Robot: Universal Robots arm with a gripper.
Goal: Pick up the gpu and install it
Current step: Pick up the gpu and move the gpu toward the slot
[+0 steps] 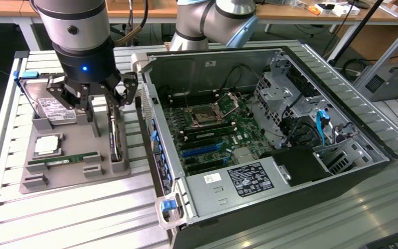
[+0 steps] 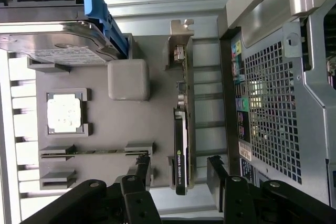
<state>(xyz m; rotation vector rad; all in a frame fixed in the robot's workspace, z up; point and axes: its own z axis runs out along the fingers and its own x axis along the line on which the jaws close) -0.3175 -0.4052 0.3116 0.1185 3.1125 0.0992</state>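
Note:
The gpu (image 1: 114,139) is a thin black card with a silvery bracket, standing on edge in a slot along the side of the grey holder tray (image 1: 74,179) that is nearest the computer. My gripper (image 1: 103,99) hangs open just above it, one finger on each side, holding nothing. The wrist view looks down on the gpu (image 2: 181,129), and its end lies between my two black fingertips (image 2: 142,170) without touching them. The open computer case (image 1: 365,155) lies to the exterior view's right of the tray, with the motherboard's expansion slots (image 1: 199,151) exposed.
The tray also holds a silver hard drive (image 1: 52,108) with a blue clip, a square processor (image 1: 47,145) and a narrow green memory stick (image 1: 64,160). A raised grey block (image 2: 128,78) stands near the gpu. The perforated case wall (image 2: 273,103) runs close alongside the gpu.

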